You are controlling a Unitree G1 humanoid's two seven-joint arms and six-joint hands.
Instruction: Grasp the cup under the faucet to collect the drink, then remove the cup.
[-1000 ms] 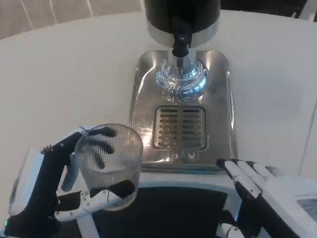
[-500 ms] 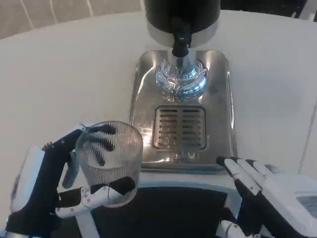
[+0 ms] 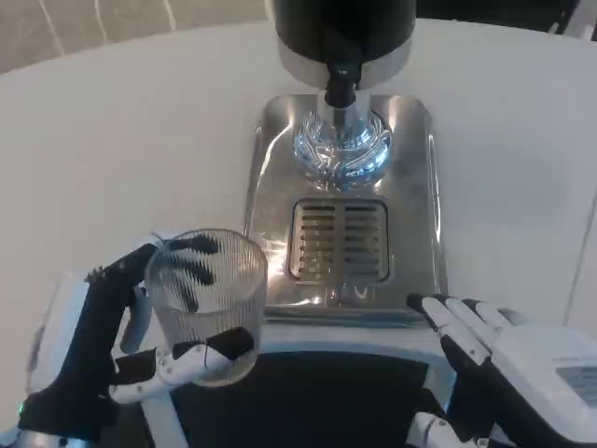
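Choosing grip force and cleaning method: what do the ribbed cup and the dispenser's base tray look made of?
The ribbed see-through cup, held in the left hand, looks like clear glass or hard plastic: the fingers show through its fluted wall. The shiny silver base tray with its slotted drain grate looks like polished metal, probably stainless steel, given its mirror reflections.

White table (image 3: 121, 131), grey floor (image 3: 103, 19)

Left hand (image 3: 140, 345) curled, right hand (image 3: 504, 359) flat
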